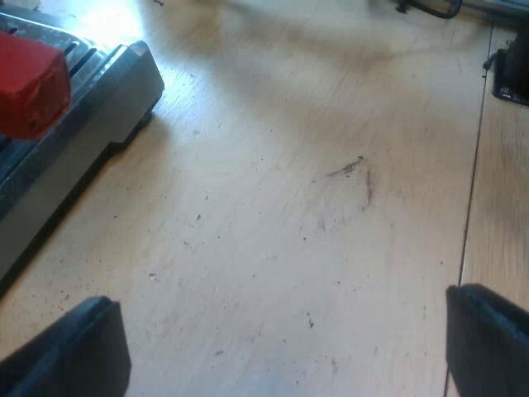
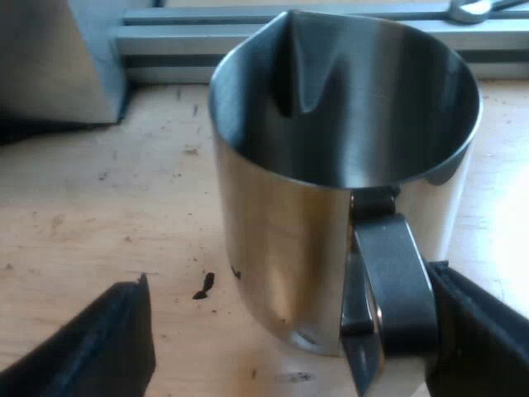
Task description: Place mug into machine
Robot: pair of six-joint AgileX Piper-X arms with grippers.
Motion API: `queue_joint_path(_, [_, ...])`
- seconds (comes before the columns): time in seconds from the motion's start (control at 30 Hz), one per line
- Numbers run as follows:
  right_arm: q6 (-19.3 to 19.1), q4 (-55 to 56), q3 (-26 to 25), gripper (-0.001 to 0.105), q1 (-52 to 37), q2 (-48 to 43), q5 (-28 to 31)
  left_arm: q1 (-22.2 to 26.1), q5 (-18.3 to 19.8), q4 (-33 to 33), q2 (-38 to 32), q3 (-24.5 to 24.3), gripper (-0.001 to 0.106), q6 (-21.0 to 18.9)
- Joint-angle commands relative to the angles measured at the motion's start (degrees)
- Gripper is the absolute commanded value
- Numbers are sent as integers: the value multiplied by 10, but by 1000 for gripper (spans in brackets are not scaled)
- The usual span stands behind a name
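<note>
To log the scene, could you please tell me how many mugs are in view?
1. The steel mug stands upright on the wooden table, inside the open right pincer, its handle toward that arm. Others may be hidden beyond these views.

One steel mug (image 2: 273, 231) with one handle (image 2: 388, 281) and one spout (image 2: 289, 41), one espresso machine (image 1: 99, 107), one red handle end (image 1: 29, 83) and one wooden surface (image 1: 289, 207); two grippers, left gripper (image 1: 281, 347) and right gripper (image 2: 289, 339), with two black jaws each.
</note>
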Motion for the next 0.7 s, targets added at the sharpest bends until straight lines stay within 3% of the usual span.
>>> queue_joint_path(0.03, [-6,3,-2,67,-3,3,-8,-2,-1,-2,0,-1,80,-5])
queue_joint_path(0.2, [-6,3,-2,62,-3,3,19,-2,-1,-2,0,-1,80,-5])
queue_joint_path(0.47, [4,3,-2,28,-3,3,29,-2,-1,-2,0,-1,80,-5])
queue_joint_path(0.6, [4,3,-2,1,-3,3,31,-2,-1,-2,0,-1,80,-5])
queue_joint_path(0.7, [4,3,-2,0,-3,3,31,-2,-1,-2,0,-1,80,-5])
